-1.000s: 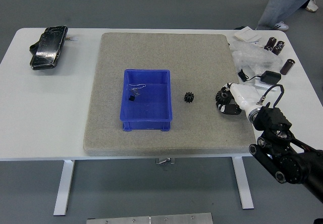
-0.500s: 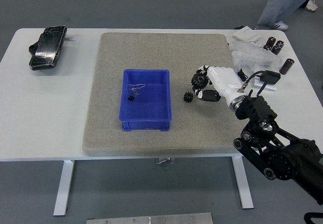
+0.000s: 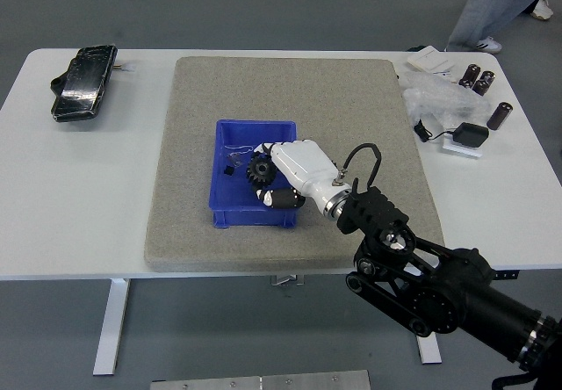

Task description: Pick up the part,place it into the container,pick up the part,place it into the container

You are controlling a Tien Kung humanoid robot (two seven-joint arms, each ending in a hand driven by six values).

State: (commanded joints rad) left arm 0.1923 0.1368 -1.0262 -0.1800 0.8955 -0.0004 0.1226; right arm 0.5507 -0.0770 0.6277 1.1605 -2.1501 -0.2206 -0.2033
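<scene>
My right hand (image 3: 266, 184), white with black fingertips, reaches in from the lower right and is over the right half of the blue bin (image 3: 230, 205). It is shut on a black gear (image 3: 258, 172), held just above the bin's floor. A small black part (image 3: 228, 170) and a thin clear piece (image 3: 237, 153) lie inside the bin at its left. The bin stands on the grey mat (image 3: 351, 91). Another gear lies on the mat to the right of the bin, mostly hidden behind the hand. The left arm is out of view.
A black bagged object (image 3: 83, 83) lies at the table's far left. Clear plastic bags (image 3: 435, 100), black cylinders (image 3: 481, 79) and a black adapter with a cable (image 3: 470, 133) crowd the far right. A person's legs (image 3: 500, 3) show beyond the table at top right.
My right hand has swept left from the mat's right edge, past where a gear lies, to over the bin. That gear is still on the mat; the one in the hand was already held.
</scene>
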